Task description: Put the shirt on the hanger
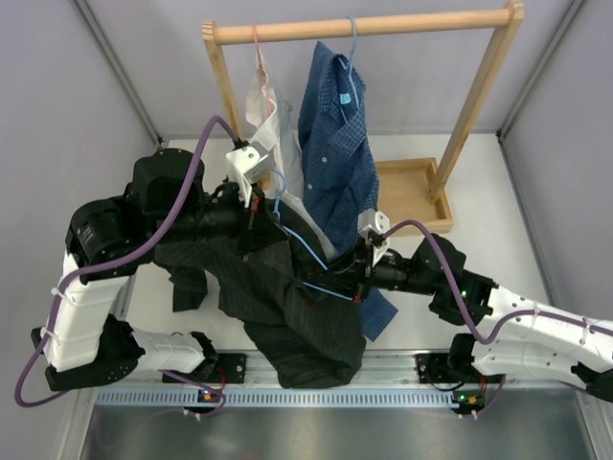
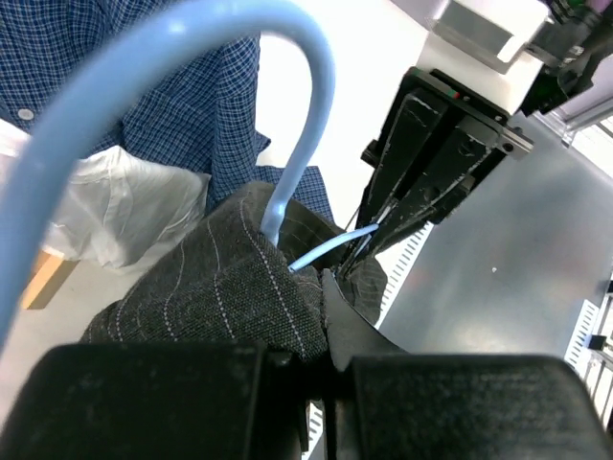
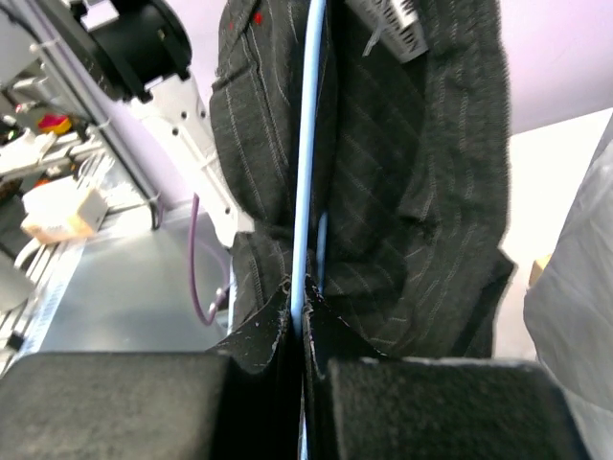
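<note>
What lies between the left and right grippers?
In the top view, the light-blue hanger, with the black pinstriped shirt draped around it, spans from the left gripper to the right gripper.

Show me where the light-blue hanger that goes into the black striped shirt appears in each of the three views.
Top external: the hanger is a thin blue wire at the centre, between the two arms, over the shirt.
Left wrist: the hanger is a big hook arching across the upper left, down into the shirt.
Right wrist: the hanger is a vertical bar at the centre.
Shared landmark: the shirt.
</note>
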